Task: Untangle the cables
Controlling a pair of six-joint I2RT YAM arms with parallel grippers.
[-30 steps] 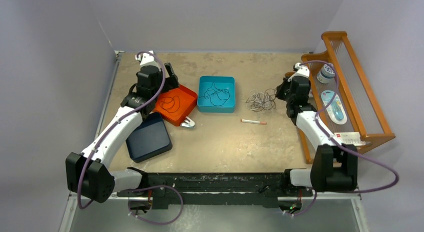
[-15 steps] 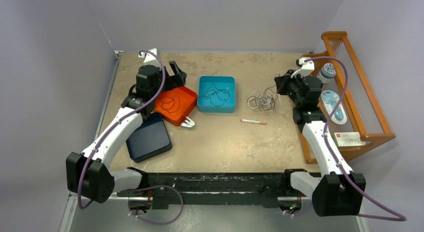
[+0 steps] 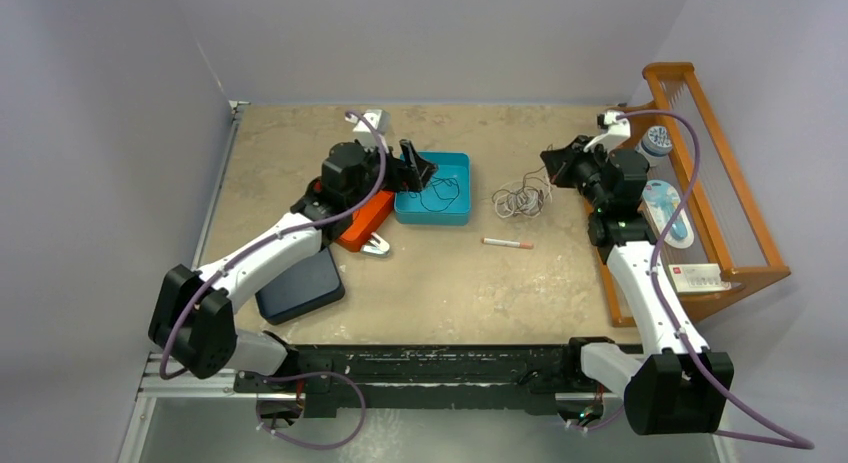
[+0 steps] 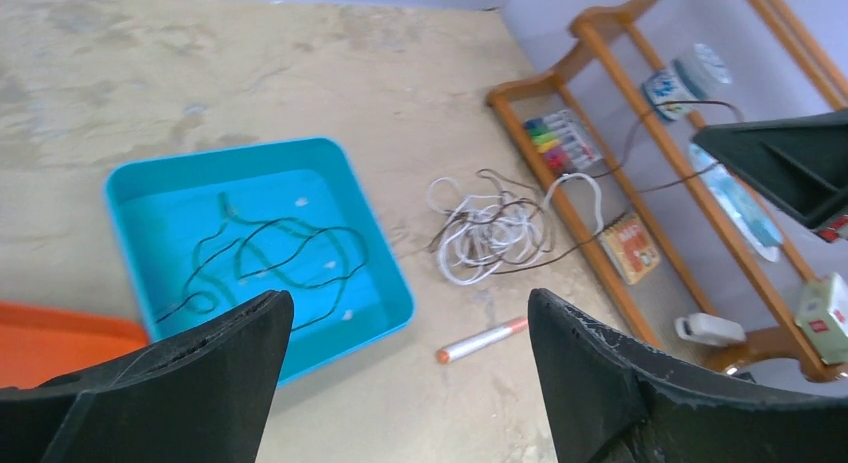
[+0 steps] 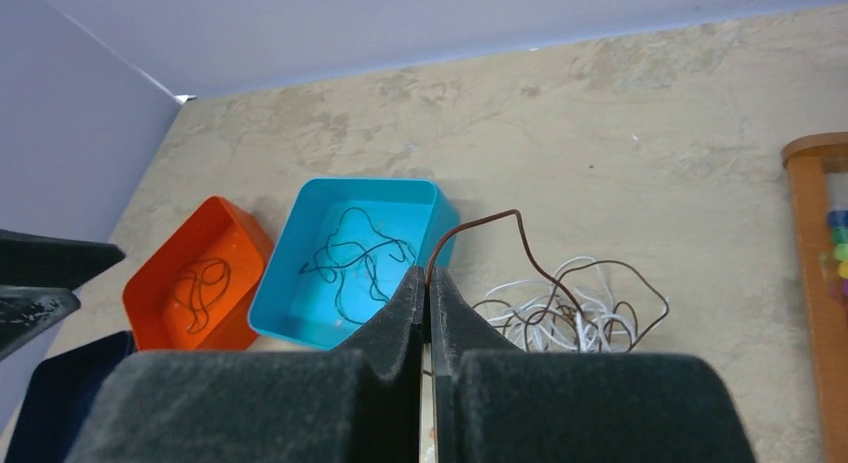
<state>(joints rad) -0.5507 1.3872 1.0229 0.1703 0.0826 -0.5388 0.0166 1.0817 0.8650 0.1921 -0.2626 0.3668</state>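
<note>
Right wrist: right claw point(image 5: 428, 288) pinched on brown cable point(image 5: 512, 212); left claw point(image 4: 408, 308) gaping, empty.

A tan, mottled table point(image 3: 440, 283) is seen filling the ctr of the top view. At upper ctr a teal tray point(image 3: 440, 219) is set flat on it. Just left of that is an orange tray point(image 3: 368, 221), partly hidden, w/ a small metal clip point(image 3: 375, 247) just beside its lower corner. A navy tray point(image 3: 300, 288) is laid askew at lower left of those. Right of the teal tray, apart from it, a whitish-brown cable bundle point(image 3: 520, 198) is spread on the bare surface, w/ one brown strand point(image 5: 515, 213) lifted off it. Below the bundle a white-and-orange pen point(image 3: 507, 243) is laid approx. horizontal. A wooden rack point(image 3: 755, 278) is stood along the right edge.
</note>
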